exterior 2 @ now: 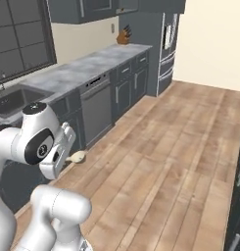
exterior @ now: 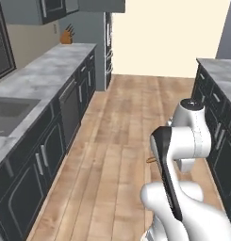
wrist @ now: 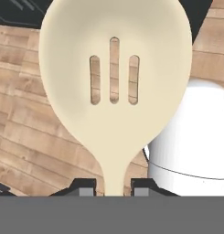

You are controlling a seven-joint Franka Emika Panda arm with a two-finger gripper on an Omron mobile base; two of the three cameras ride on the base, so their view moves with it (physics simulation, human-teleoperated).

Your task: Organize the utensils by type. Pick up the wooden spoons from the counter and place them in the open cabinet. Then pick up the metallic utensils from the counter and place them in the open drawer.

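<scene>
Our hand point(wrist: 113, 187): clamped on slotted cream wooden spoon point(wrist: 114, 91), bowl fwd of fingertips; open wood floor point(wrist: 35, 123) beyond.

You're in a home kitchen, galley layout. Marble-look countertop point(exterior: 46, 70) runs along the left wall over dark lower cabinets point(exterior 2: 124, 90) with silver bar handles. Sink point(exterior: 11, 113) set into it, window point(exterior 2: 21, 37) above. Dishwasher point(exterior 2: 97, 112) under the top, steel fridge point(exterior 2: 166, 44) at the far end, knife block point(exterior 2: 123, 36) beside it. Wood plank floor point(exterior: 121, 141), upper wall cabinets point(exterior: 41, 9).
</scene>
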